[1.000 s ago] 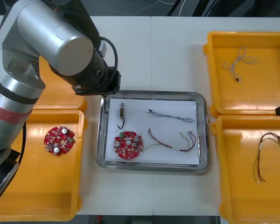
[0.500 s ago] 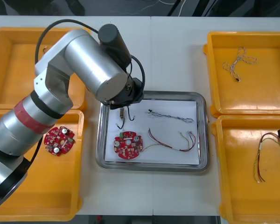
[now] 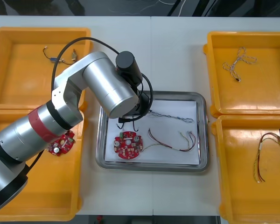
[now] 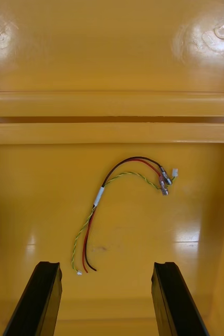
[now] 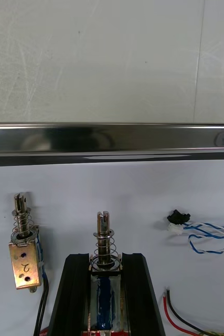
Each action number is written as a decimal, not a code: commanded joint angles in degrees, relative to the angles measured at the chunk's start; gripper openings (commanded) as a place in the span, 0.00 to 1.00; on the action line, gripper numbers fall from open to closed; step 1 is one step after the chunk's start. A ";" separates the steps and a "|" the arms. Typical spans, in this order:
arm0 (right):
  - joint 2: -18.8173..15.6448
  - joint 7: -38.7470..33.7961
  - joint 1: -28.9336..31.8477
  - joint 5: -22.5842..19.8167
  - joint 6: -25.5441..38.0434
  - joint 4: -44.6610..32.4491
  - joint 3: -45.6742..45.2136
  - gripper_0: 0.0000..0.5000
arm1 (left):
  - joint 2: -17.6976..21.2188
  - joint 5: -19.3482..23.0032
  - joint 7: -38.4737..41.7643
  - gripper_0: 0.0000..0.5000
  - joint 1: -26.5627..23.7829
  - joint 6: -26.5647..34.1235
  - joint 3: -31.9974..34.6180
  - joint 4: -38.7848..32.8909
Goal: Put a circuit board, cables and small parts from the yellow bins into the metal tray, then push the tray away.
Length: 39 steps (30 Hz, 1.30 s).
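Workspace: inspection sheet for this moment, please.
Surface: light table, four yellow bins at its sides, metal tray between, white inside.
Job's things: tray holds a circuit board and a loose small metal part; second board lies in the near left bin.
Clutter: nothing seen.
Tools: left tool over the tray, shut on a held small metal part; right tool open over the near right bin.
Cables: blue and white cable and red and yellow cable in tray; spare blue and white cable in far right bin, spare red and yellow cable in near right bin.
Surroundings: dark floor beyond the table.
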 commanded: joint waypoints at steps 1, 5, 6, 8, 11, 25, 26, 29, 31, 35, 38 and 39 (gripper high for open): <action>-0.54 -2.97 0.83 -0.62 0.18 -2.09 -1.83 1.00 | -1.38 -0.87 3.55 0.01 -2.53 -1.87 -1.61 0.59; -0.54 -3.06 0.83 -0.71 0.18 -2.09 -1.83 1.00 | -1.38 -0.96 4.60 0.55 -2.53 -2.48 -1.61 0.59; -0.54 -3.06 0.83 -0.71 0.18 -2.09 -1.83 1.00 | -1.47 -0.96 5.04 0.78 -2.53 -2.66 -1.61 0.59; -0.54 -3.15 0.83 -0.80 0.18 -2.09 -1.83 1.00 | -1.38 -1.13 5.48 1.00 -2.53 -2.92 -1.61 0.59; -0.54 -3.06 0.83 -0.71 0.18 -2.09 -1.83 1.00 | -1.47 -1.48 6.18 1.00 -2.53 -3.45 -1.61 0.59; -0.54 -3.32 0.83 -0.97 0.18 -2.71 -1.83 1.00 | -1.38 -2.54 7.77 1.00 -2.53 -1.34 -1.17 -0.99; -0.54 -3.32 0.83 -0.97 0.18 -2.71 -1.83 1.00 | -1.29 -2.63 7.59 1.00 -2.62 -0.90 -1.08 -1.08; -0.54 -3.32 0.83 -1.06 0.18 -2.71 -1.83 1.00 | -1.03 -2.71 7.24 1.00 -2.53 1.47 0.06 -1.87; -0.54 -3.50 0.83 -0.88 0.18 -2.71 -1.83 1.00 | -0.77 -2.54 6.89 1.00 -2.53 3.67 1.56 -2.84; -0.54 -3.76 0.83 -0.97 0.18 -2.71 -1.83 1.00 | 0.03 -1.31 6.36 1.00 -2.53 6.30 4.28 -4.33; -0.54 -3.94 0.74 -1.32 0.18 -2.71 -1.83 1.00 | 1.34 0.28 5.83 1.00 -2.53 9.12 7.27 -6.36; -0.54 -4.02 0.83 -1.41 0.18 -2.71 -1.83 1.00 | 1.70 0.71 5.74 1.00 -2.53 9.64 7.80 -6.71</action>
